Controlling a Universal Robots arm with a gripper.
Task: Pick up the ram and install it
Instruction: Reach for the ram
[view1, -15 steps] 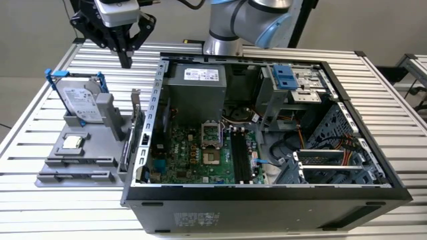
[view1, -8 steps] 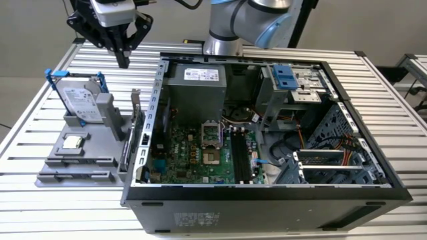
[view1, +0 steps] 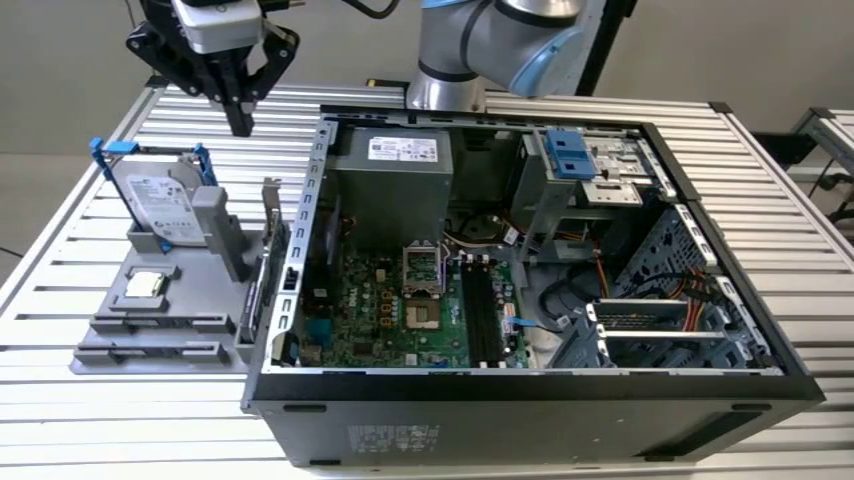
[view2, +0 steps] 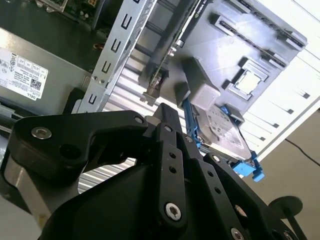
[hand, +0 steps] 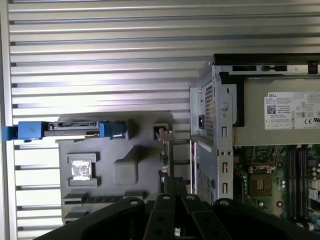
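Observation:
My gripper (view1: 242, 125) hangs shut and empty, high over the table at the exterior view's upper left, above the far end of the grey parts holder (view1: 200, 300). In both wrist views the fingertips (hand: 170, 183) (view2: 167, 112) are pressed together with nothing between them. A dark narrow strip (hand: 92, 199) lies in one of the holder's long slots (view1: 156, 324); I cannot tell whether it is the ram. The black memory slots (view1: 477, 310) (hand: 295, 175) run along the green motherboard (view1: 387, 310) inside the open computer case.
The holder also carries an upright hard drive in a blue frame (view1: 160, 205), a processor chip (view1: 144, 286) and an expansion card standing on edge (view1: 267, 255). The case wall (view1: 310, 230) rises right beside the holder. Slatted table (view1: 80, 420) surrounds both.

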